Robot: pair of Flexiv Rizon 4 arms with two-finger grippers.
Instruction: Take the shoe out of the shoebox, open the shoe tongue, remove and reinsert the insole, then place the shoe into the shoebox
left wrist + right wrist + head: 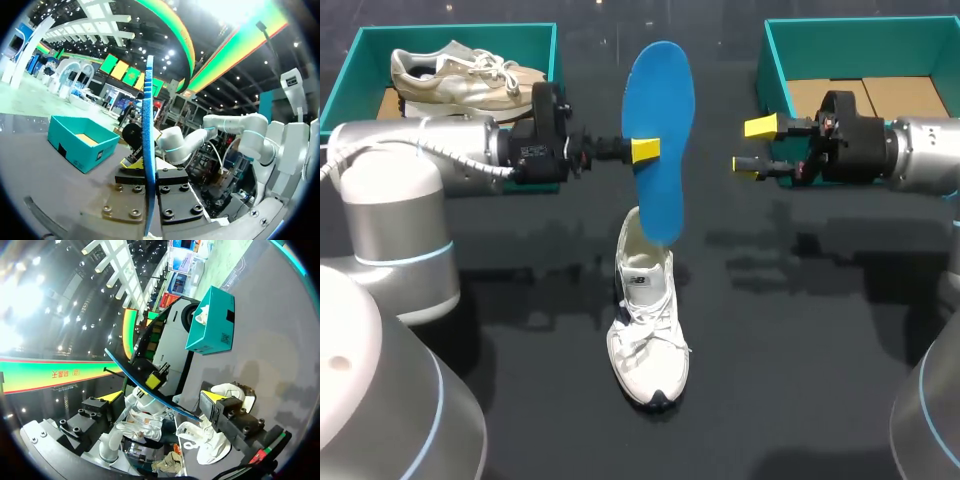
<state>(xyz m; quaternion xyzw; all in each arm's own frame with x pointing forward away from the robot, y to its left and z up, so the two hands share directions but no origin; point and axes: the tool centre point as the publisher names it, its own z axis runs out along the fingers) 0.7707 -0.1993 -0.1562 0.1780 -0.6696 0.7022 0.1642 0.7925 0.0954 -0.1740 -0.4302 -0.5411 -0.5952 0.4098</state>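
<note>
On the table (800, 330), nearest me: one white shoe (648, 330), standing out of any box, toe toward me, heel opening away, laces slack. Status, by my judgement: take-out step done, and the tongue looks opened enough to free the inside.

Over the shoe's heel opening: one blue insole (658, 110), upright, its lower end at the opening. I cannot tell whether that end is touching the shoe. Status: removal done or all but done; reinsertion not yet done.

At the insole's middle: my left end effector (645, 150), clenched on the insole, one finger on each flat face. The left wrist view shows the insole edge-on between the two finger blocks.

Beside the insole, apart from it: my right end effector (753, 146), released, yellow tips spread wide, nothing between them, touching nothing.

Farther back, on my left: one teal shoebox (345, 70) holding a pale gold shoe (460, 75).

Farther back, on my right: a second teal shoebox (775, 70), cardboard floor showing, no shoe in it.

Left to do: seat the insole back inside the white shoe, then put that shoe into a shoebox.
</note>
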